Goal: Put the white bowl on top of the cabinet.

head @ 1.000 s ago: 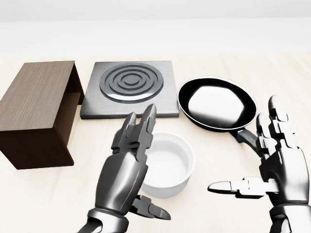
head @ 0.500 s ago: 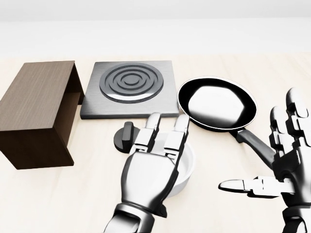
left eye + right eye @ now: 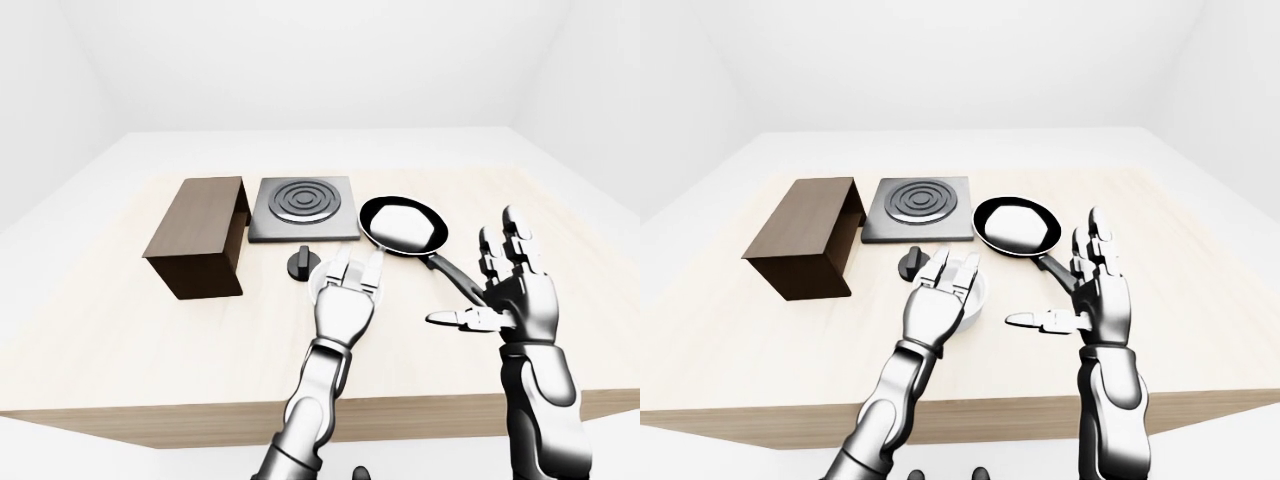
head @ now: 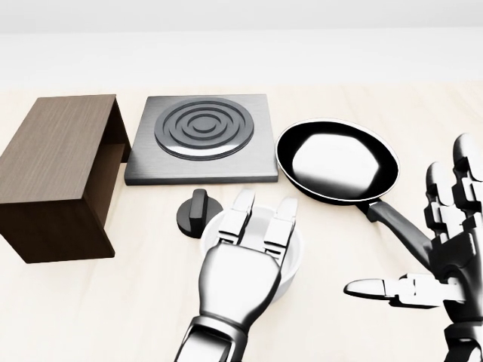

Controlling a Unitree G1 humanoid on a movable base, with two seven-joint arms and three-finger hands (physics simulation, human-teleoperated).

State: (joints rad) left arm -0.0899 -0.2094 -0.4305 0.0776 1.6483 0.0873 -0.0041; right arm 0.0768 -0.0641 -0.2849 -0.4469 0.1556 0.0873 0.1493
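A pale wooden table (image 4: 90, 302) fills the head view under white walls. Nearest, the left hand (image 4: 238, 275) lies palm-down over the white bowl (image 4: 296, 253), its fingers (image 4: 240, 215) straight and spread across the rim, not closed round it, while the right hand (image 4: 445, 256) stands well to the right with fingers apart and thumb out, holding nothing. Beyond the bowl lie a black knob (image 4: 195, 213) and a black frying pan (image 4: 336, 162); farther up are the hotplate (image 4: 202, 136) and, at left, the brown cabinet (image 4: 56, 177), its top bare.
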